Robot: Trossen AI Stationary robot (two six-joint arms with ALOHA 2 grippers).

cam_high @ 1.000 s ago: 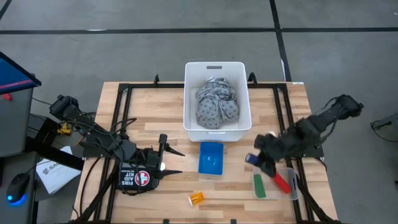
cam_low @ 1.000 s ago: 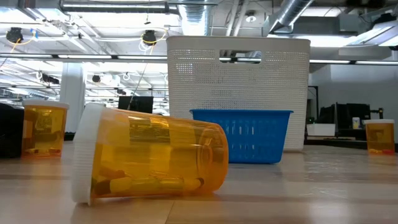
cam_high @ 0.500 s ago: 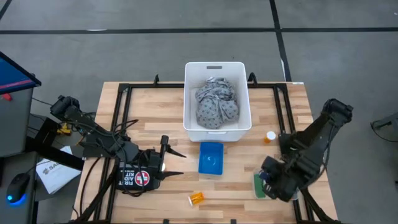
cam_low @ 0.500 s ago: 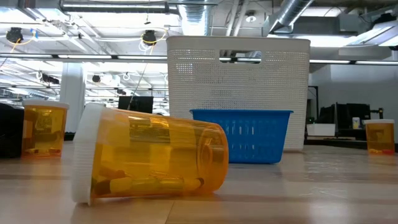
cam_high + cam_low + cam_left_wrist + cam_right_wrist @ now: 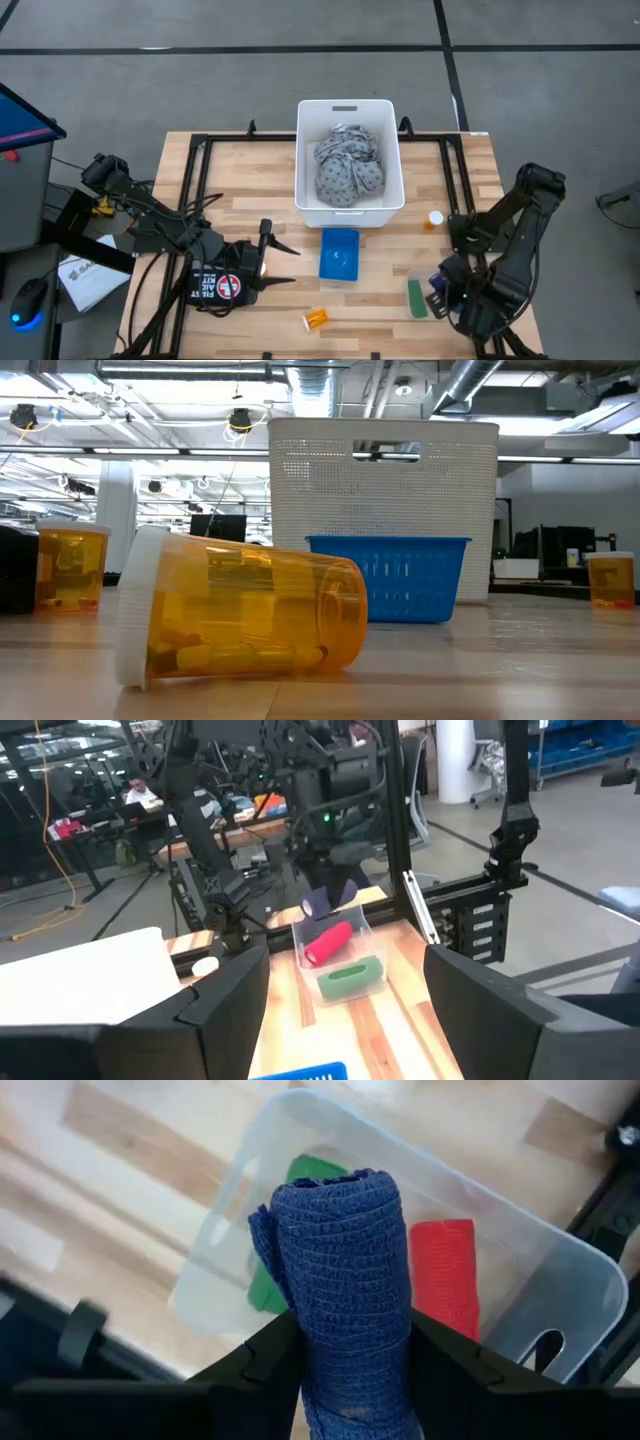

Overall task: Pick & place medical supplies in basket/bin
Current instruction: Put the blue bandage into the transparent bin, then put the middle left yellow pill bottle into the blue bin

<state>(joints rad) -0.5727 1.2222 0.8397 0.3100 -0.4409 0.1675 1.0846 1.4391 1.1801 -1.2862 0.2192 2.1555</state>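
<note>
My right gripper (image 5: 441,297) is at the table's near right and shut on a blue bandage roll (image 5: 345,1270). It hovers over a clear tray (image 5: 560,1295) holding a green roll (image 5: 417,298) and a red roll (image 5: 446,1270). The grey patterned cloth (image 5: 348,165) lies in the white bin (image 5: 303,205). One orange pill bottle (image 5: 316,319) lies on its side near the near edge; another (image 5: 433,218) stands right of the bin. My left gripper (image 5: 285,263) waits open at the near left. My right gripper pinches the blue bandage roll between its two fingers (image 5: 275,1355), gripping the roll's end nearest the wrist (image 5: 345,1375). The fingers point down from above and lie along the roll. The roll sticks out past the fingertips, lifted clear above the clear tray (image 5: 300,935).
A small blue basket (image 5: 340,253) sits just in front of the white bin. A black first-aid pouch (image 5: 218,285) lies under my left arm. Black frame rails (image 5: 195,190) run along the left and right sides of the wooden table (image 5: 260,180).
My right gripper, carrying the blue roll, has swung from beside the blue basket toward the table's near right corner. It now stands over the clear tray and hides the red roll in the high view. The left arm has kept still.
</note>
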